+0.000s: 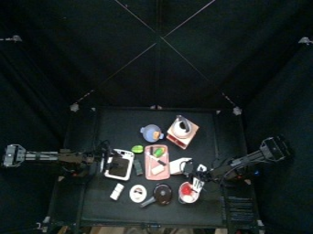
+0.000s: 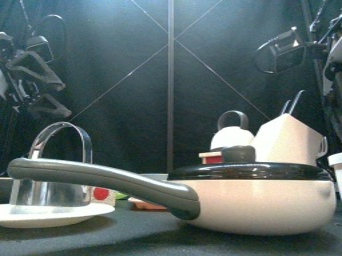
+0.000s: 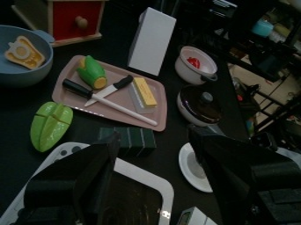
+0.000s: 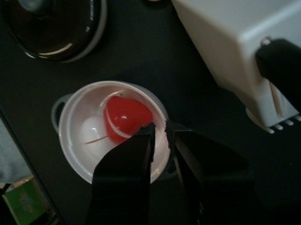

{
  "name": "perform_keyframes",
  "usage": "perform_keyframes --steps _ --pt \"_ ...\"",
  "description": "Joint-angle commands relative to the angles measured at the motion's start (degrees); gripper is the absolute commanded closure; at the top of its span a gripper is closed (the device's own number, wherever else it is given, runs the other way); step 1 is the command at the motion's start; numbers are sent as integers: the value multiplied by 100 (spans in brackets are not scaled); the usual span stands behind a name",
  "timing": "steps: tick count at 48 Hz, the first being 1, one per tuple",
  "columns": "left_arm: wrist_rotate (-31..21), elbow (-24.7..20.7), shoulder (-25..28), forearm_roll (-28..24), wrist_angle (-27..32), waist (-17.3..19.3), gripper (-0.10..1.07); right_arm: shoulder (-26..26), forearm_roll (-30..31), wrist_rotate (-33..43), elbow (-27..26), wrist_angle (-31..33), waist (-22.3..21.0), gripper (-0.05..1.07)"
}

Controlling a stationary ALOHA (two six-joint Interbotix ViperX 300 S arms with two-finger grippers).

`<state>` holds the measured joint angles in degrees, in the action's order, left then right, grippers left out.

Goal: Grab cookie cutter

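left gripper (image 3: 150, 189): jaws spread wide, grasping nothing, over the white frame (image 3: 112, 189) beside the pink board (image 3: 70, 92)
right gripper (image 4: 161, 132): jaws pinched nearly together above the white bowl (image 4: 88, 119) with red inside
cookie cutter (image 1: 117, 192): just past the white frame, away from the pink board

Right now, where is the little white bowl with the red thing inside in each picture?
Top view: white bowl with red inside, at the table's near edge, right of middle.
Front view: not visible behind the cream pan.
Left wrist view: upper right.
Right wrist view: centre, under the right claw.
Shared landmark: tall white carton.
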<state>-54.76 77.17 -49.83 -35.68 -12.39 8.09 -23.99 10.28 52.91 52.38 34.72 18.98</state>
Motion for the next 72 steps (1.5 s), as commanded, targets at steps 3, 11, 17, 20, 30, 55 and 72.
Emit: perform_keyframes --steps 3,11,17,20,30,55,72 --pt "26 -97 9 -26 -53 -18 1 -88 114 -9 -325 -264 -9 42" --pt "211 -123 9 -18 -202 -44 1 -88 501 -9 -519 -677 9 42" --pt "448 -167 9 -44 -431 -123 1 -97 1107 44 -615 -1187 -35 42" --pt "615 -229 35 -44 -475 -220 1 -88 1380 62 -659 -1441 -132 42" --pt "1028 -703 325 18 -431 -896 1 -88 2039 53 -686 -2435 -835 42" --pt "1011 -2936 1608 413 3357 -2575 2 -70 1907 53 -26 -4008 -1705 42" --pt "905 -3683 3111 659 3428 -3059 2 -70 2171 53 -79 -4052 -1468 42"
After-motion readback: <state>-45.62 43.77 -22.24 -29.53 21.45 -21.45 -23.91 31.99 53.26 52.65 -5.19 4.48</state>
